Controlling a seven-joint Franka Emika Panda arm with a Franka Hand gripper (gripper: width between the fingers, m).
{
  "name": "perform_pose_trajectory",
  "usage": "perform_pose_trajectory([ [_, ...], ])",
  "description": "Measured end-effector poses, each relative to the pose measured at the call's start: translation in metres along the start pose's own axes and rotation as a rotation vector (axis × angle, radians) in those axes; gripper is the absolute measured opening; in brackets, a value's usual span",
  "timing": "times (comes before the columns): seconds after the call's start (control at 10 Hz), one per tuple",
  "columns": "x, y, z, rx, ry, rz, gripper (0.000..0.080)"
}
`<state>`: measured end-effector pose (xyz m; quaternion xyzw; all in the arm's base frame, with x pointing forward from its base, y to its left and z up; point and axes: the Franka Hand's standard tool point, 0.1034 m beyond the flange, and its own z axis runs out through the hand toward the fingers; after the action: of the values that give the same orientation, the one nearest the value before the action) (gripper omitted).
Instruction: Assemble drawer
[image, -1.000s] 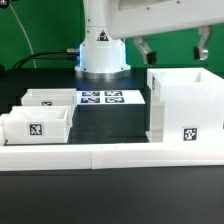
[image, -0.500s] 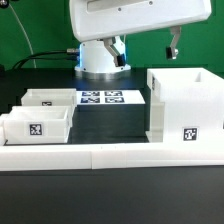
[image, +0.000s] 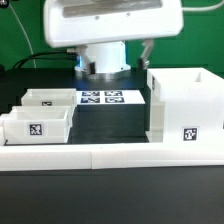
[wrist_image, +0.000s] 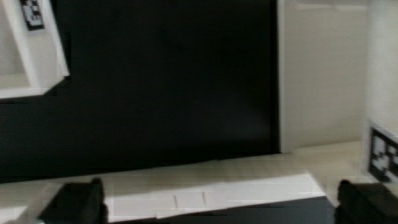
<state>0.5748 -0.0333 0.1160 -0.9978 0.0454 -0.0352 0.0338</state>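
The tall open-topped white casing stands at the exterior view's right, with a tag on its front. Two shallow white trays stand at the left, one behind and one in front, each tagged. My gripper hangs high above the table's middle, left of the casing, open and empty. In the wrist view the gripper shows two dark fingertips wide apart over a white rail. A tray's edge and the casing's wall lie to either side.
The marker board lies flat on the black table between the trays and the casing. A long low white border rail runs along the front. The arm's white base stands behind the board.
The arm's hand has swept toward the exterior view's left, from above the casing to above the table's middle. The gripper stays open and empty. The parts have not moved.
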Motion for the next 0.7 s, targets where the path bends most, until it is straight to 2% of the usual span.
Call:
perform_pose_trajectory([
  [0.2, -0.013, 0.028, 0.013, -0.032, 0.034, -0.034, 0.0649],
  [0.3, -0.020, 0.037, 0.019, -0.034, 0.026, -0.052, 0.0649],
  [0.7, -0.018, 0.034, 0.018, -0.034, 0.031, -0.048, 0.0649],
])
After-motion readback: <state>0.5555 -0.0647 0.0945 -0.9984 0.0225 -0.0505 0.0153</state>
